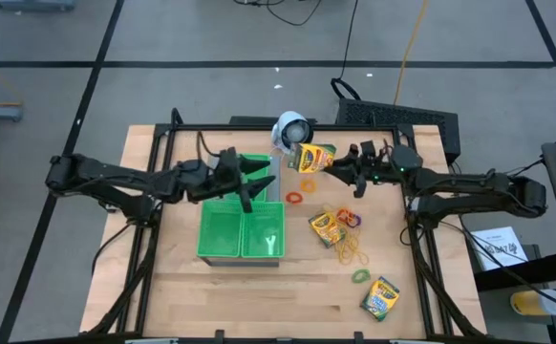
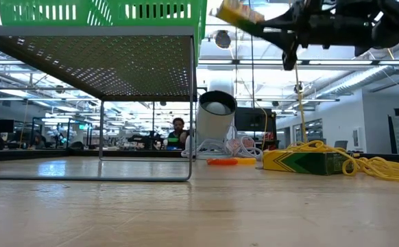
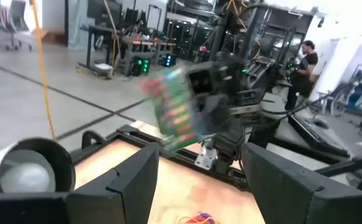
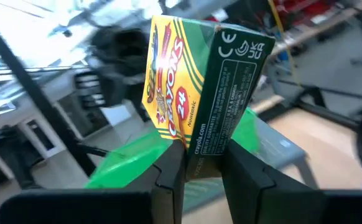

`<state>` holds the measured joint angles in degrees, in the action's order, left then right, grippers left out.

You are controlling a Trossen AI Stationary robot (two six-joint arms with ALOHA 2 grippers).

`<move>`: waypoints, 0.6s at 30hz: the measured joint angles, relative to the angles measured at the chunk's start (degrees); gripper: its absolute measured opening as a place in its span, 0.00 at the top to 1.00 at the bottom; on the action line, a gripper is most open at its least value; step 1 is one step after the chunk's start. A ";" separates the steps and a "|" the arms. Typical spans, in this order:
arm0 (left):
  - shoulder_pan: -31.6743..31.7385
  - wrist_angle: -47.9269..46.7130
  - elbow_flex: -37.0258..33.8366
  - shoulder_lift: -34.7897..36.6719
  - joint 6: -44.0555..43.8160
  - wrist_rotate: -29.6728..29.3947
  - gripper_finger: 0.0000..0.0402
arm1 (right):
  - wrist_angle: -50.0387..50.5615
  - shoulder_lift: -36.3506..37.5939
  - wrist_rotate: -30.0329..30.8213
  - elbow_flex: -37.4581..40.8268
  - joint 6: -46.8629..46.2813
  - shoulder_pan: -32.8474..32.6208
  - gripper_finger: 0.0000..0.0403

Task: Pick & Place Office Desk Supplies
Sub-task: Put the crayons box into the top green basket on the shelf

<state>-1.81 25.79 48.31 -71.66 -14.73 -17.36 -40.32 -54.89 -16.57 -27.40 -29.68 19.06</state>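
- Crayon box, small yellow-and-green cardboard (image 4: 199, 93), is pinched between the right gripper's (image 1: 333, 164) two dark fingers and held in the air, clear of the table.
- In the overhead view the held box sits near the far edge of the wooden table (image 1: 211, 287), just beside the white round device with a cord (image 1: 292, 128) and short of the green plastic compartment trays (image 1: 241, 234).
- Right wrist view: fingers clamp the box's lower end only; most of the box stands above the pads, tilted.
- Left gripper (image 1: 249, 186) hovers over the trays, jaws spread, nothing between them.
- Second crayon box (image 1: 326, 228) lies flat mid-table with loose rubber-band loops, tan-yellow (image 1: 351, 250), on and beside it. Third crayon box (image 1: 380, 297) lies near the front right edge; a green loop (image 1: 360, 276) is just beside it.
- Red loop (image 1: 293, 198) and orange loop (image 1: 307, 183) lie on bare wood between the trays and the held box.
- Judgement: step in hand is bringing the first box to the open left gripper to hand it over; most supplies are not yet placed.
- Risk: grip is low on the box, so a quick swing could pivot it or let it slip out.
- Risk: both arms converge near the trays; the left gripper is coming to take the box and could be struck.
- Risk: a high release could bounce the box off a tray wall onto the table.
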 joint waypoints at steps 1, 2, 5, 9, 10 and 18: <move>0.76 0.22 0.00 -0.31 -1.11 1.09 0.40 | -0.67 -0.10 -0.01 0.00 0.56 -0.66 0.83; 1.44 1.07 0.00 -0.71 -2.29 2.32 0.40 | -0.87 -0.18 0.01 0.00 0.81 -1.40 0.83; 3.28 2.65 0.00 -1.71 -5.78 6.61 0.40 | -1.01 -0.43 0.53 0.00 1.51 -3.26 0.83; 4.56 7.40 0.00 -3.74 -7.79 10.90 0.40 | -1.14 -0.76 3.27 0.00 3.40 -5.48 0.83; 4.77 8.22 0.00 -4.33 -8.05 11.40 0.40 | -1.46 -1.02 3.38 0.00 3.78 -5.90 0.83; 6.27 9.76 0.00 -7.05 -12.48 11.50 0.40 | -1.42 -1.09 3.55 0.00 4.91 -6.81 0.83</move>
<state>4.46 35.55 48.31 -78.71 -27.21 -5.86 -41.74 -55.99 -13.02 -27.40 -24.77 12.26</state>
